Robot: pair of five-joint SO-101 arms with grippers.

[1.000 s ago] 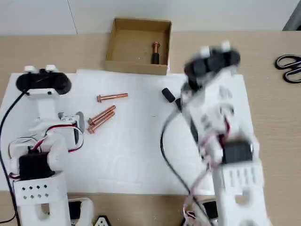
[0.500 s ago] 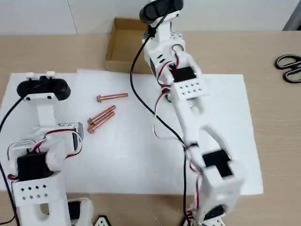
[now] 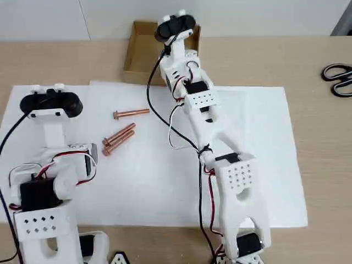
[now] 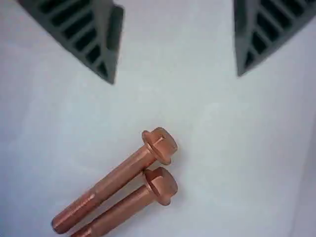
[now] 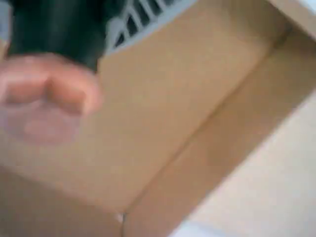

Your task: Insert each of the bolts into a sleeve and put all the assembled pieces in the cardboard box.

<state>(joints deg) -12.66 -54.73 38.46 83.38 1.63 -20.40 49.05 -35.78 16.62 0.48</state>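
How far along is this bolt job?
Partway, it seems. Done: one sleeved bolt was in the box earlier. In hand: above the cardboard box, the right gripper has a blurred copper-and-black piece beside it, likely a sleeved bolt; held or dropped, I cannot tell. To do: three bare bolts on the white sheet, two beneath the open left gripper.

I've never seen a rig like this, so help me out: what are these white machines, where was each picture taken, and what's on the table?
These are two small robot arms at a table. One picture looks down from above; the other two come from cameras on the arms' wrists. The left gripper hangs open and empty over two copper bolts on a white sheet; a third bolt lies apart. The right arm stretches over the cardboard box; its camera shows a blurred black-and-copper piece there, held or not I cannot tell. Scissors lie aside.
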